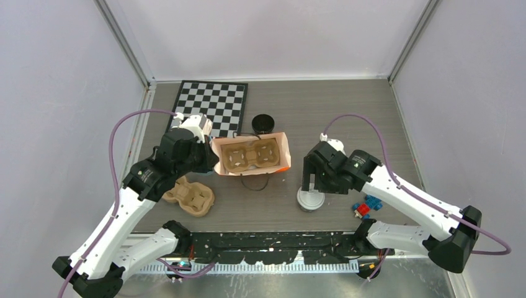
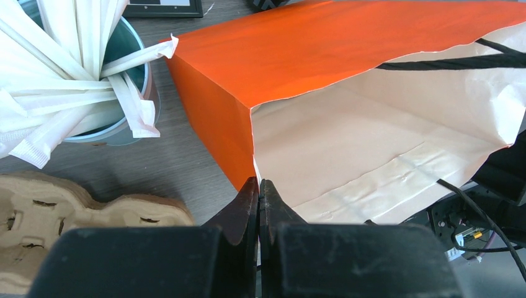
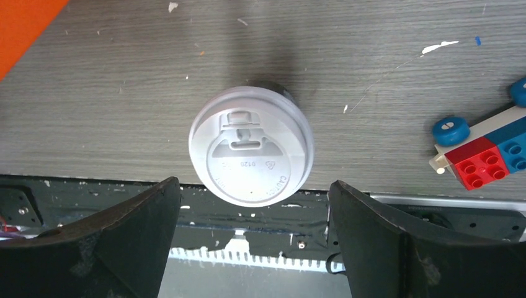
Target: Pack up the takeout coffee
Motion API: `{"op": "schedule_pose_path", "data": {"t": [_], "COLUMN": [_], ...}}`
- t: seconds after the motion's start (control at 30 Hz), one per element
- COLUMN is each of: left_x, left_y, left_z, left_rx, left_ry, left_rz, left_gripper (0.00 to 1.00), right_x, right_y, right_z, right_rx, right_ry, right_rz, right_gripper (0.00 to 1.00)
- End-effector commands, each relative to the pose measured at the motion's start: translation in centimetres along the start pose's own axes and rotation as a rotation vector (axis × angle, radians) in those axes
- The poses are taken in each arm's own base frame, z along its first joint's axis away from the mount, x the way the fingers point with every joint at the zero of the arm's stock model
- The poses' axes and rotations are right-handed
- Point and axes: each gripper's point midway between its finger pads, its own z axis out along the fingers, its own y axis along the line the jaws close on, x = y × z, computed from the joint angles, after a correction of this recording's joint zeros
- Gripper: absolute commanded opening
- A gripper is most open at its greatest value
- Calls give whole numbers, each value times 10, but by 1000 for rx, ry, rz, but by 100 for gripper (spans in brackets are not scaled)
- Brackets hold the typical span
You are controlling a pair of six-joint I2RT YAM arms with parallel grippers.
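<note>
Grey wood-grain table, pale walls around. Left gripper clenched at orange bag rim. Right gripper spread wide over lidded cup.

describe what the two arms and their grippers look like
The left arm and right arm have white link shells, black joint housings and black bases. A thin purple cable loops alongside each one. The left gripper is black and tapers to narrow wedge tips. The right gripper is broad, matte black and scuffed on its curved inner faces. No markings are readable.
</note>
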Motion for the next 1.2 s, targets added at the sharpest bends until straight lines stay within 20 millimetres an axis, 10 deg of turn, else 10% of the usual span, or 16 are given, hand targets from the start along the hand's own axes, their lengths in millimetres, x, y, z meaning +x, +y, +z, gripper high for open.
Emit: {"op": "schedule_pose_path", "data": {"t": [0.0, 1.17], "left_x": [-16, -19], "left_y": [-1, -2], "left_z": [-10, -7], "left_rx": [5, 2], "left_ry": [-58, -57], "left_rz": [14, 32], "left_gripper": [0, 0], "right_x": [1, -4], "right_y": [15, 6], "right_z": [-11, 22], "right_rx": [-21, -23], "right_ry": [98, -2], "right_rz": [-42, -129], "right_gripper": [93, 93]}}
